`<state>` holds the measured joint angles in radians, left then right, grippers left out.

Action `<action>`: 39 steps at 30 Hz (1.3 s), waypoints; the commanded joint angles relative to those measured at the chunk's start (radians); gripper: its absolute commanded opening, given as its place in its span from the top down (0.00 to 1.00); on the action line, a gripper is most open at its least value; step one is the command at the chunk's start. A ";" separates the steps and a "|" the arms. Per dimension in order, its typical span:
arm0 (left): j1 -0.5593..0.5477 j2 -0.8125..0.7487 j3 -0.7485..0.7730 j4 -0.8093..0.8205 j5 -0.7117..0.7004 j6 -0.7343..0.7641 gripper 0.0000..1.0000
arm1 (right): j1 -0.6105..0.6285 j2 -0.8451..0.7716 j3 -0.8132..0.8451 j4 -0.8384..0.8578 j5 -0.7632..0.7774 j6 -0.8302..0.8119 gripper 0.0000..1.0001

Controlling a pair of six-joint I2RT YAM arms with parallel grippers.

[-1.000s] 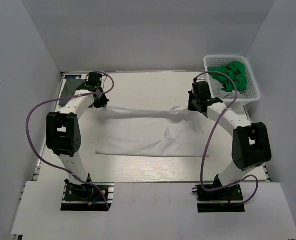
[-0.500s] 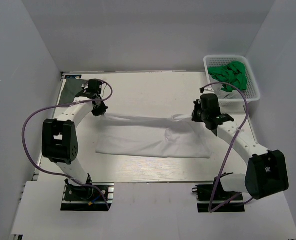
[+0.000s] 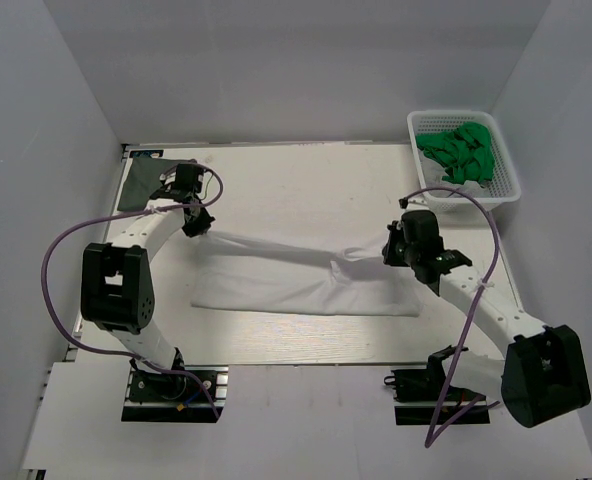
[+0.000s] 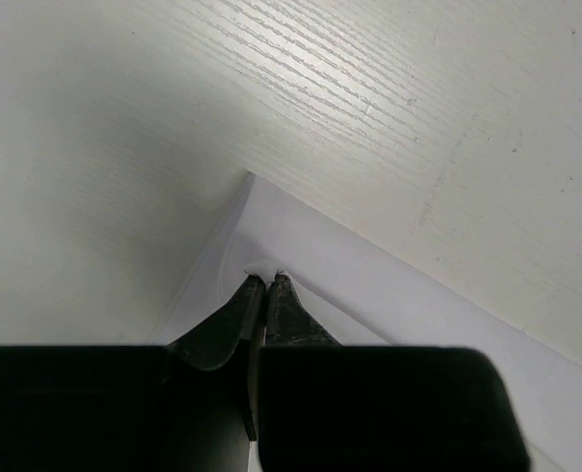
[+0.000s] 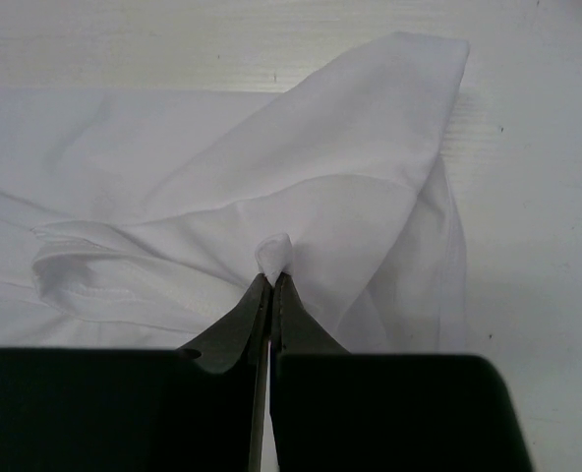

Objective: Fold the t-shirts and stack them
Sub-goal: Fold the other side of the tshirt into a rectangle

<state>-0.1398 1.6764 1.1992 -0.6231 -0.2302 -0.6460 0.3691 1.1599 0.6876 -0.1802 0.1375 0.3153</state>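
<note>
The white shirt [image 3: 306, 285], limp and light, lies on the counter [image 3: 306, 180], its far edge strung between left jaws and right jaws, each clamped on a cloth pinch (hems are the proper hold; thin pinches may slip).

The shirt [image 3: 276, 290] lies across the middle of the bench [image 3: 306, 180], its length running left to right. Its near part rests flat on the bench. Its far edge stretches between the two arms: the left fingers [image 4: 240, 313] pinch its far left corner, and the right fingers [image 5: 244, 320] pinch a bunched bit at its far right. Behind the shirt and to its left, a second shirt [image 3: 139, 186] lies at the bench's far left corner. Behind the shirt and to its right stands a basket [image 3: 476, 201] with a heap [image 3: 461, 150] in it. Both arm bases stand before the shirt, at the bench's near edge.
</note>
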 commanded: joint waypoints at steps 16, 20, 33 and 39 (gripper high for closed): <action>-0.001 -0.103 -0.096 -0.182 -0.130 -0.202 0.04 | 0.047 -0.049 -0.172 -0.102 -0.124 0.065 0.10; 0.017 -0.127 0.017 -0.426 -0.259 -0.277 0.00 | 0.045 -0.191 -0.128 -0.245 -0.168 0.065 0.10; -0.034 -0.049 0.051 0.000 0.295 -0.066 0.00 | 0.065 0.085 0.069 0.031 -0.526 0.079 0.10; -0.066 0.037 -0.039 0.000 0.270 -0.066 0.00 | 0.070 0.190 0.017 -0.033 -0.452 0.113 0.10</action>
<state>-0.2020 1.6993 1.2190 -0.6418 0.0219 -0.7284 0.4393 1.3613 0.7296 -0.2085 -0.3202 0.3965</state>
